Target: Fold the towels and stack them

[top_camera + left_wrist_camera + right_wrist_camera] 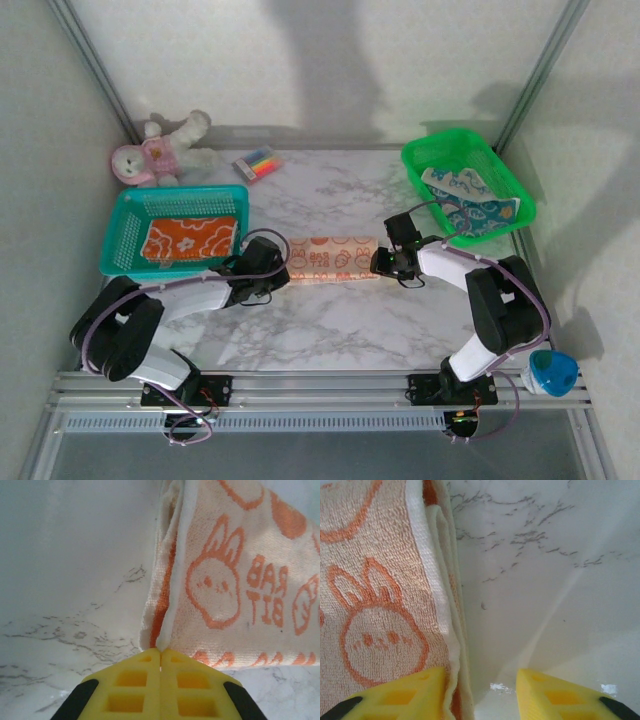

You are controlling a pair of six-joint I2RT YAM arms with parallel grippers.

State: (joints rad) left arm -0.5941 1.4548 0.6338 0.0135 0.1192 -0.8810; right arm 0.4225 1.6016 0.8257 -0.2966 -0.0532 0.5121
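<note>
The peach towel lies folded into a long narrow strip at the middle of the marble table, its looped terry printed with orange bunnies and lettering, with a white hem along the layered edge. Just to its left, a teal basket of perforated plastic holds the orange towel, folded flat with its white flower shapes facing up. At the far right, a green basket holds the white-and-blue towels, rumpled, both lying within the rim. Both arms reach inward and low with bent elbows, one at each end of the strip. The left gripper has its yellow fingers pressed together, pinching the towel's corner hem. The right gripper stands with its fingers apart, one over the towel's edge and the other over bare marble. A plush toy and a marker pack sit at the back
</note>
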